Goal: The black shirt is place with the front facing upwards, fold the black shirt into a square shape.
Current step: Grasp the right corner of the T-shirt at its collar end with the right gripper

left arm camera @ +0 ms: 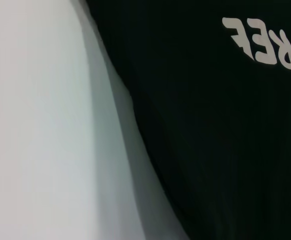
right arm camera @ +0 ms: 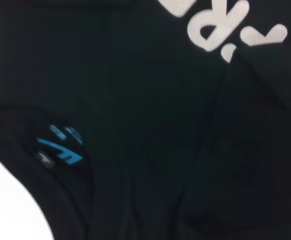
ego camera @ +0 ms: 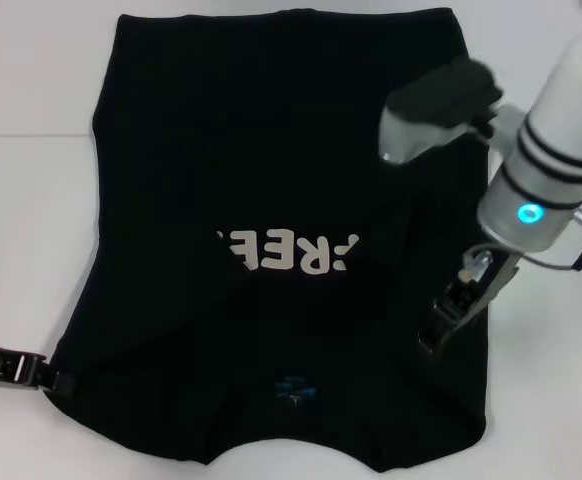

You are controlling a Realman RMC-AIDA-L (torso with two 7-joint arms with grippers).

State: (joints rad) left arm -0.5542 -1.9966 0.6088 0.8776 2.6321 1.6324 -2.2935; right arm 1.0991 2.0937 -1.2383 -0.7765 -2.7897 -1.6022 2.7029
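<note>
Right gripper [ego camera: 449, 318] sits low over the shirt [ego camera: 271, 150], right of the "FREE" print [ego camera: 286, 250], open and not pinching any cloth. Left gripper [ego camera: 56, 380] is at the shirt's near-left corner, seemingly clamped on the hem, though uncertain. Shirt lies flat on the white counter [ego camera: 21, 200], collar label [ego camera: 296, 388] nearest the robot. Judgement: the side folds look under way. Keep edges taut and lay each fold parallel to the print, avoiding bunching.
</note>
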